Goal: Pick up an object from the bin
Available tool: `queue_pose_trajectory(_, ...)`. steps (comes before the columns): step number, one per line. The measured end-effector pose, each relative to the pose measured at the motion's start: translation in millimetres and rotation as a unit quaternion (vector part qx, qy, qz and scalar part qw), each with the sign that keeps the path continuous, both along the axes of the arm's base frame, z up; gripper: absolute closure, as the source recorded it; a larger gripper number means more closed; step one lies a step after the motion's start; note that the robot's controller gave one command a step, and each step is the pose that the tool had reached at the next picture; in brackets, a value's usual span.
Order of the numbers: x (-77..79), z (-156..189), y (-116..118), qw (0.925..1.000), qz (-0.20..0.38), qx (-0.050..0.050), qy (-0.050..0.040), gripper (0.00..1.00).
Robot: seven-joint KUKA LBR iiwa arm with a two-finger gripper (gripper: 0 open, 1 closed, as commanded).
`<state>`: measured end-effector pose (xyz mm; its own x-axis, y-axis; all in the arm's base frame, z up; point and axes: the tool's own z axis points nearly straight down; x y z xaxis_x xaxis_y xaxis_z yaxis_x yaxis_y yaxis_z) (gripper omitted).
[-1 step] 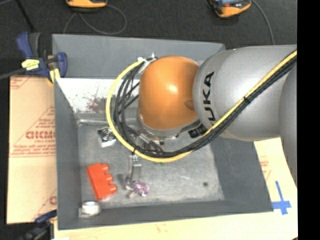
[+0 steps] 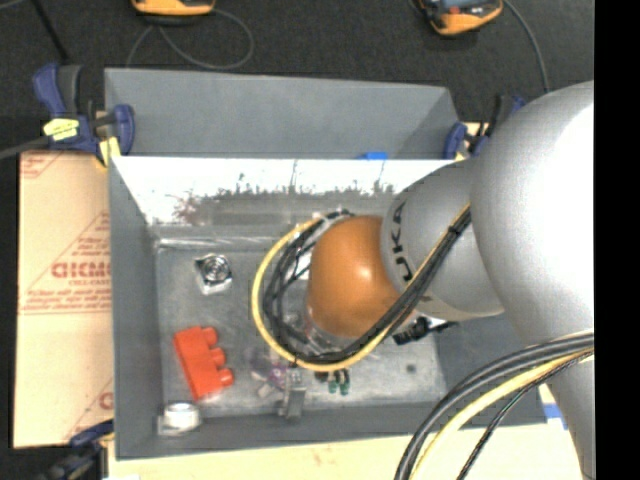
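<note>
My gripper (image 2: 291,396) reaches down under the arm's orange cover, near the middle of the bin's front wall. A small purplish thing (image 2: 267,373) lies on the floor just to its left, touching or nearly touching it. Further left sits a red toy block (image 2: 203,361) with studs on its right side. A small dark green piece (image 2: 338,385) lies just right of the gripper. Nothing can be made out held in the gripper.
A shiny round metal piece (image 2: 213,271) lies at the back left of the floor. A small white and silver round thing (image 2: 180,417) sits in the front left corner. The arm and its cables cover the bin's right half.
</note>
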<state>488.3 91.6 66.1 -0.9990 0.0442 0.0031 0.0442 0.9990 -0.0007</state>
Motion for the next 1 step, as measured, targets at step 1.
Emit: queue_pose_trajectory(1,-9.0,34.7,26.2,0.9906,-0.137,0.001,-0.0038,0.0)
